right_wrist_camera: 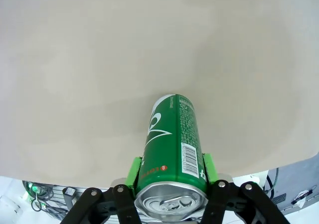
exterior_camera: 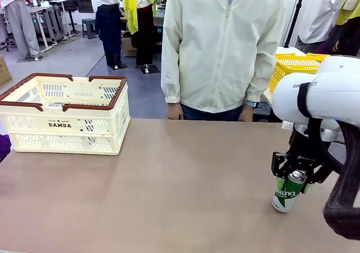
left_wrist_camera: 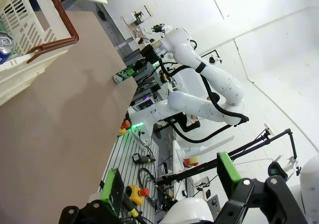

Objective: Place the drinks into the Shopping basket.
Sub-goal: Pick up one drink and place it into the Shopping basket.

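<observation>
A smooth matte beige counter [exterior_camera: 169,191] spans the foreground, evenly lit with only soft shadows. Beyond its far edge lies a grey-blue floor [exterior_camera: 79,53] running back into a busy workroom. A person in a pale cream zip-up jacket [exterior_camera: 222,45] stands at the far side of the counter, and others stand farther back. To the right behind them sits a bright yellow mesh plastic basket [exterior_camera: 292,67]. At the far left a small dark stool [exterior_camera: 90,27] stands on the floor near grey equipment tables [exterior_camera: 48,17]. In the left wrist view, plain white walls [left_wrist_camera: 269,30] rise above cluttered benches of cabling and electronics.
</observation>
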Robot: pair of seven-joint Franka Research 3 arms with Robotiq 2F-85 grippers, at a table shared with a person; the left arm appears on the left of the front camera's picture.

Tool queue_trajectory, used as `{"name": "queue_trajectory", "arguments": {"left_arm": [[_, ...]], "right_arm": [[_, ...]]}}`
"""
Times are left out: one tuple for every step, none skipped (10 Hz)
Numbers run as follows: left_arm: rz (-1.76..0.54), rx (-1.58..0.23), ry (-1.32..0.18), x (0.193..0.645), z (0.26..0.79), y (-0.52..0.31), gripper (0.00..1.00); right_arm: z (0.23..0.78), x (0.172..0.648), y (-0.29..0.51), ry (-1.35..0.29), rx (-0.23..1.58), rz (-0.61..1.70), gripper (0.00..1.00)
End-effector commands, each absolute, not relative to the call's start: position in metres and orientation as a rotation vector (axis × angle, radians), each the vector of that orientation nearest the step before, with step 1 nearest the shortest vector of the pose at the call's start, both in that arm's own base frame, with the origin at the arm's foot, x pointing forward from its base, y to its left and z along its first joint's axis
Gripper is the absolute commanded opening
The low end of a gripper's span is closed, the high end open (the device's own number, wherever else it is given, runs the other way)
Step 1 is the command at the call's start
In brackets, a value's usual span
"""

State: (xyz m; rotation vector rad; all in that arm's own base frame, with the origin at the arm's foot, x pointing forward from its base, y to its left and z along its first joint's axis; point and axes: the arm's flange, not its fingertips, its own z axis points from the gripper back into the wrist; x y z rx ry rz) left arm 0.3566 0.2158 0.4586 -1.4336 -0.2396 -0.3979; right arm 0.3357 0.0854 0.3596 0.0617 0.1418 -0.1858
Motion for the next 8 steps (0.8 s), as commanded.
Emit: {"name": "queue_trajectory", "arguments": {"left_arm": [[-0.383,-1.445,-0.248,0.356,0.461,0.214,1.0],[-0.383,-1.445,-0.248,0.356,0.461,0.214,1.0],[-0.383,-1.445,-0.248,0.356,0.461,0.214,1.0],[-0.383,-1.445,-0.248,0.356,0.461,0.214,1.0],[-0.383,-1.445,-0.248,0.356,0.461,0.214,1.0],[-0.383,-1.445,-0.248,0.356,0.461,0.214,1.0],[-0.383,-1.445,-0.248,0.356,0.461,0.214,1.0],[-0.383,-1.445,-0.248,0.356,0.461,0.214,1.0]], "right_arm": [[0.364,0.331,0.082,0.129,0.066,-0.192,0.0],[0.38,0.328,0.08,0.113,0.069,-0.166,0.0],[0.411,0.325,0.081,0.107,0.08,-0.138,0.0],[0.442,0.325,0.092,0.093,0.084,-0.055,0.0],[0.473,0.332,0.116,0.057,0.108,0.01,0.0],[0.498,0.343,0.153,0.016,0.119,0.117,0.0],[0.513,0.36,0.205,0.01,0.121,0.229,0.0],[0.515,0.372,0.255,-0.007,0.113,0.327,0.0]]}}
